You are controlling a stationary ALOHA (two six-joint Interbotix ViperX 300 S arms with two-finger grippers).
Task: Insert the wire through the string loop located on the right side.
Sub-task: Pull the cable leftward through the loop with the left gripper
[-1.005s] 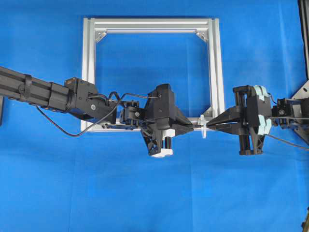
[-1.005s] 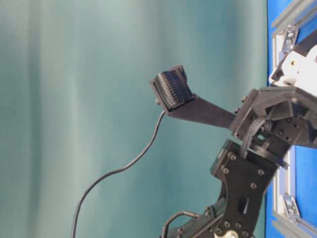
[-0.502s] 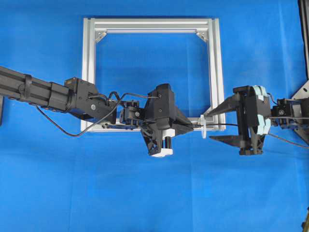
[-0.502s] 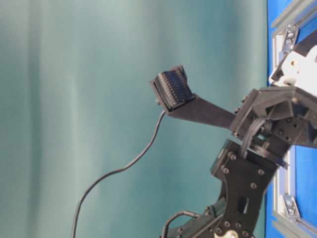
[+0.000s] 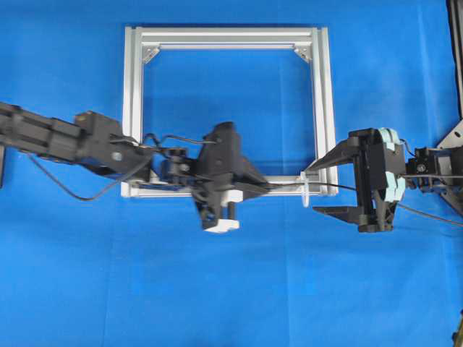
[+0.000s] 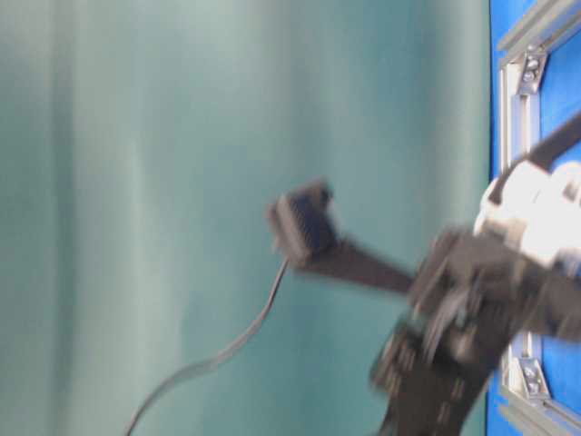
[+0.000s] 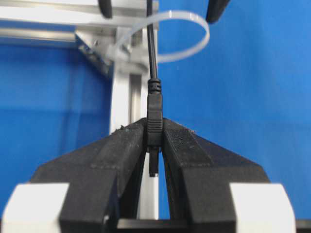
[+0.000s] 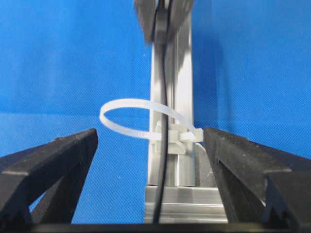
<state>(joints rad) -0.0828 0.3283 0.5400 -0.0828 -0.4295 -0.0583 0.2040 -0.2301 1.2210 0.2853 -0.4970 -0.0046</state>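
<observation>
My left gripper [image 5: 266,186] [image 7: 154,132] is shut on the small dark plug [image 7: 154,114] of the wire. From the plug the thin black wire [image 5: 286,186] [image 7: 151,48] [image 8: 165,145] runs right, passes through the whitish string loop [image 5: 305,191] [image 7: 204,34] [image 8: 131,101] at the frame's lower right corner, and carries on towards the right arm. My right gripper [image 5: 319,189] [image 8: 149,136] stands wide open just right of the loop. Its fingers sit either side of the wire without touching it. The table-level view is blurred and shows a black arm [image 6: 304,229] with its wrist camera, the camera's cable trailing from it.
The square aluminium frame [image 5: 134,108] lies flat on the blue cloth, with silver corner brackets [image 5: 150,53] inside it. The left arm [image 5: 65,141] reaches in across the frame's lower rail. A metal bracket [image 5: 453,141] sits at the right edge.
My right gripper went from shut on the wire beside the loop to wide open, letting it go. My left gripper has drawn back to the left with the plug.
</observation>
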